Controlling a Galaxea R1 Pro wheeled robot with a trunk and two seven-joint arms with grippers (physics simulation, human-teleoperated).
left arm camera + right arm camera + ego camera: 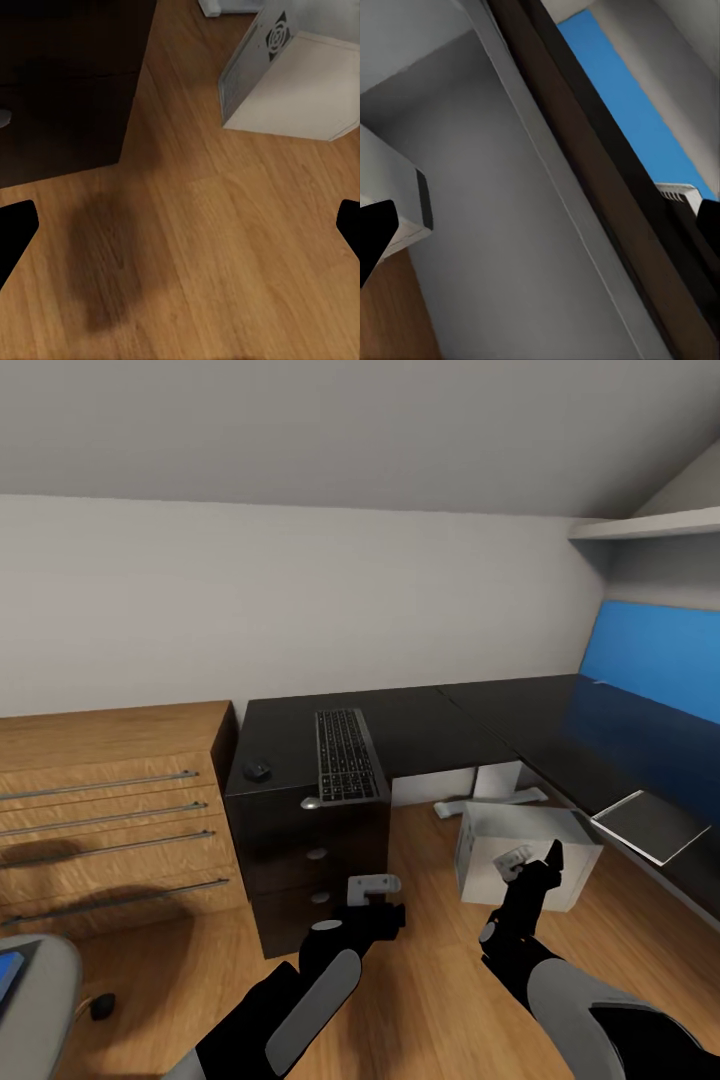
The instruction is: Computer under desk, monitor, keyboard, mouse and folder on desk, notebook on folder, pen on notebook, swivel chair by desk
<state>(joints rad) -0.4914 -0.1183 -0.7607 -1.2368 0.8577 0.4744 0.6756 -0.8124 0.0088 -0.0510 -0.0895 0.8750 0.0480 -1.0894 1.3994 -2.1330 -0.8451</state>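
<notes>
The keyboard (346, 756) and the small black mouse (258, 769) lie on the black desk (440, 725), above its drawer unit (305, 860). The light grey computer (525, 848) stands on the floor by the desk's inner corner, also seen in the left wrist view (300, 82). A flat grey notebook (650, 825) rests near the desk's right edge. At the bottom left is the swivel chair (35, 1000) with a blue folder (8, 972) on its seat. My left gripper (378, 900) hangs open in front of the drawers. My right gripper (535, 858) is open, just in front of the computer.
A light wood cabinet (110, 820) with long metal handles stands left of the desk. A blue back panel (655, 655) runs along the right wing under a white shelf (650, 525). Wood floor (202, 247) lies below my arms.
</notes>
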